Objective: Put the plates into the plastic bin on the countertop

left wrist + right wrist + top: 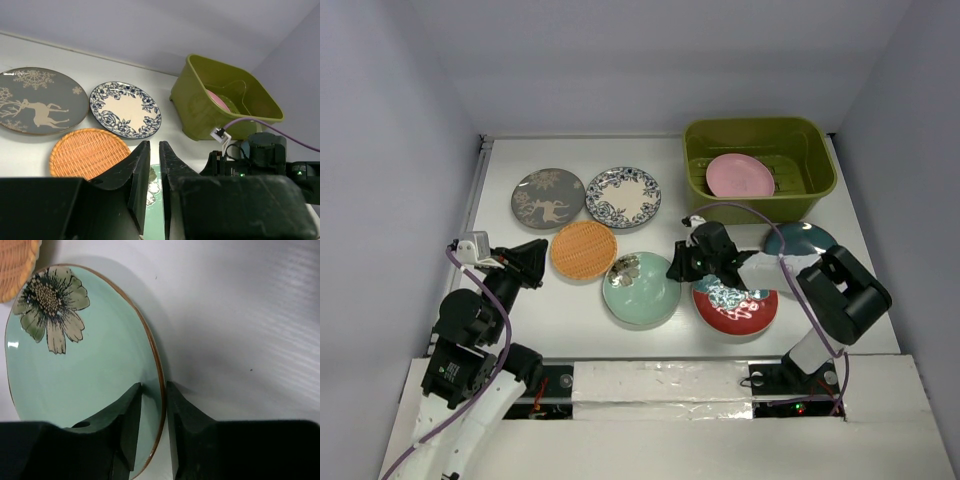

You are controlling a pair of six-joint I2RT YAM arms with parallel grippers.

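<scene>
Nearest, a strip of silver tape (660, 385) runs along the near edge of the white countertop (560, 310), between the two arm bases. The left gripper (154, 146) hangs above the counter at the left with its jaws only a narrow slit apart and nothing between them; it points towards the orange textured plate (583, 250).

The right gripper (154, 390) is down at the right-hand rim of the mint green plate (95, 365), which lies flat on the counter. One finger is inside the brown-edged rim and the other outside it. Whether they actually pinch the rim cannot be told. This plate carries a painted pale flower with a speckled centre near its far left edge.

Just beside it on the right lies the red-and-teal floral plate (730, 312), its far part hidden under the right arm. The orange plate sits just beside the mint plate's far left. The dark teal plate (800, 238) lies further right, partly covered by the arm.

Beyond these, the grey plate (548, 197), decorated with a pale deer and snowflakes, and the white plate with blue floral border (623, 197) lie side by side, almost touching.

Farthest back on the right stands the olive-green plastic bin (820, 185). It holds one pink plate (740, 175), resting towards the left of its slatted bottom.
</scene>
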